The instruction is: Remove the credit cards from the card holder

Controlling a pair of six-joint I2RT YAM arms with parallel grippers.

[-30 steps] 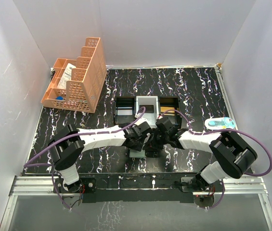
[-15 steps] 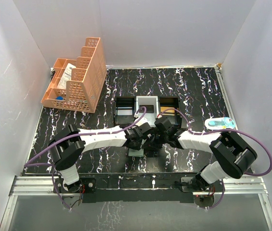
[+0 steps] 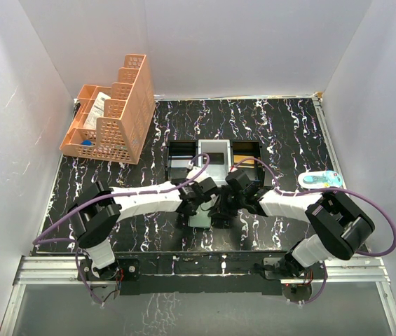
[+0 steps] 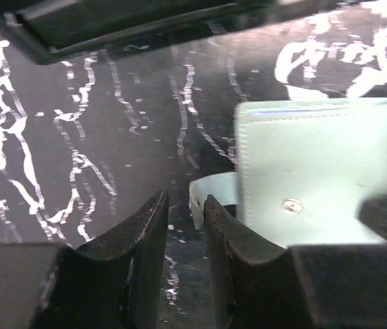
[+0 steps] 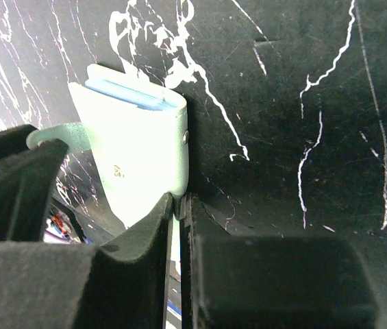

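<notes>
The card holder [image 3: 202,218] is pale grey-green and sits low over the black marbled table between my two grippers. My right gripper [image 5: 179,199] is shut on the card holder's [image 5: 138,157] lower edge, and a thin pale strip shows between its jaws. A blue credit card edge [image 5: 128,94] peeks from the holder's far end. My left gripper [image 4: 185,202] stands narrowly open just left of the holder [image 4: 316,164]. The tip of the holder's pale flap shows in its gap, and its right finger [image 4: 231,253] is against the flap [image 4: 215,188]. A metal snap [image 4: 290,205] shows on the holder.
A black-and-white three-compartment tray [image 3: 215,155] lies just beyond the grippers, and its dark rim [image 4: 111,31] tops the left wrist view. An orange lattice organiser [image 3: 110,115] stands at the far left. A small blue-and-white object [image 3: 320,180] lies at the right edge.
My left gripper's jaws have narrowed and it has edged left along the holder. My right gripper has kept its grip and barely moved.
</notes>
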